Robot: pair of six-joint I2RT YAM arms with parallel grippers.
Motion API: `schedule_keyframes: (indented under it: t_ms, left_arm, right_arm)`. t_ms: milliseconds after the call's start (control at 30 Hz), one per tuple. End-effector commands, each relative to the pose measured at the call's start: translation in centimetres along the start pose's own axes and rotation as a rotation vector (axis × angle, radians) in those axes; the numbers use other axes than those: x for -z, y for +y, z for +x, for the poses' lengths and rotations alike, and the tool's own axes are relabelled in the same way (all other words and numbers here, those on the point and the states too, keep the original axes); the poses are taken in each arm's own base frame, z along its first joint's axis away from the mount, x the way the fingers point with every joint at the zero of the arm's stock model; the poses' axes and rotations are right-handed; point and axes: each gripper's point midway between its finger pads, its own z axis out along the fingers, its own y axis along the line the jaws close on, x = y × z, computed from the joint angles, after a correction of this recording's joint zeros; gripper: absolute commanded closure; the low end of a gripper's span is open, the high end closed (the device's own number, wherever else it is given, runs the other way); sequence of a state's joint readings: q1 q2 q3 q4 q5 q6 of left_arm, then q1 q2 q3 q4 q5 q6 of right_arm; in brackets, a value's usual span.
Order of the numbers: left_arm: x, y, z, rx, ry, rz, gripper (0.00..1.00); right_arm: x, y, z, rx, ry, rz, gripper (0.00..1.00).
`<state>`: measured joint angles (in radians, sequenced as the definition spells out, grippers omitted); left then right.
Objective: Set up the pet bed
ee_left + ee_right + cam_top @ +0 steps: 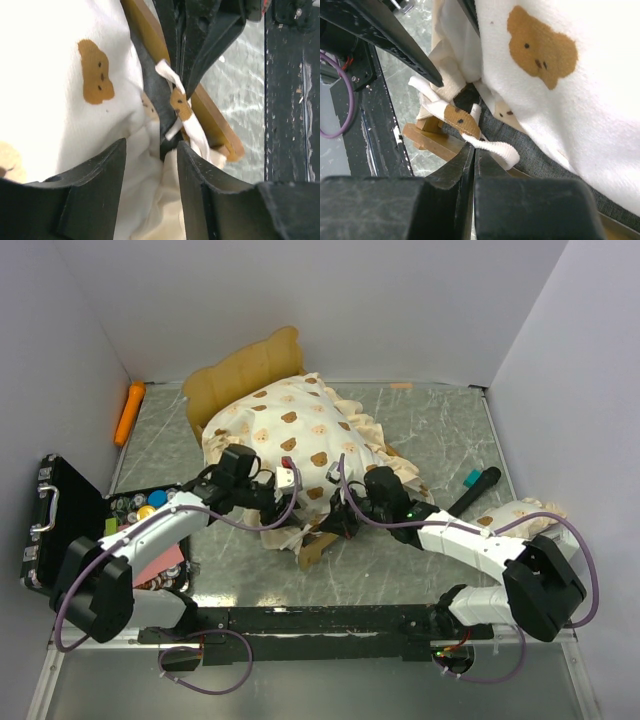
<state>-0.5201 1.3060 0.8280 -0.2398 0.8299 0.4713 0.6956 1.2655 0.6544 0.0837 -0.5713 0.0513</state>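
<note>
Tightly together, the right tool (472,150) meets a cream ribbon tie (497,150); whether it pinches that is hidden. Left tool (151,150), jaws apart, faces it. Soft bear-print mattress (295,430) smothers the light-wood pet bed (245,370) on the worktop (440,430), leaving its wavy headboard showing.

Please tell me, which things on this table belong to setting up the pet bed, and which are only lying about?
For the job: bed frame, mattress, mattress tie pinched in the right gripper, pillow.
Lying about: open black case, orange stick by the left wall, black pen-like thing.
</note>
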Motion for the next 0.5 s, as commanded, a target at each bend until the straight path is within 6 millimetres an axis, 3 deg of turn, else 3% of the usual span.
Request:
schedule_keyframes:
  t_ms: [0, 67, 200, 300, 467]
  left_arm:
    - [1.8, -0.1, -0.1, -0.037, 0.095, -0.009, 0.50]
    - [2.9, -1.3, 0.1, -0.047, 0.146, 0.023, 0.51]
    - [4.1, -3.6, 2.6, -0.029, 0.214, 0.046, 0.50]
    - [3.4, -4.4, 4.0, -0.045, 0.244, 0.026, 0.47]
    - [2.5, -4.9, 4.6, -0.029, 0.279, 0.051, 0.46]
  right_arm:
    - [-0.3, -0.1, -1.8, 0.019, -0.027, -0.014, 1.00]
    - [-0.4, 0.0, -2.0, 0.025, -0.029, -0.019, 1.00]
    - [-0.5, -0.1, -2.1, 0.027, -0.022, -0.021, 1.00]
    - [-0.7, -0.1, -2.0, 0.026, -0.020, -0.026, 1.00]
    - [-0.8, -0.2, -1.7, 0.014, -0.016, -0.029, 1.00]
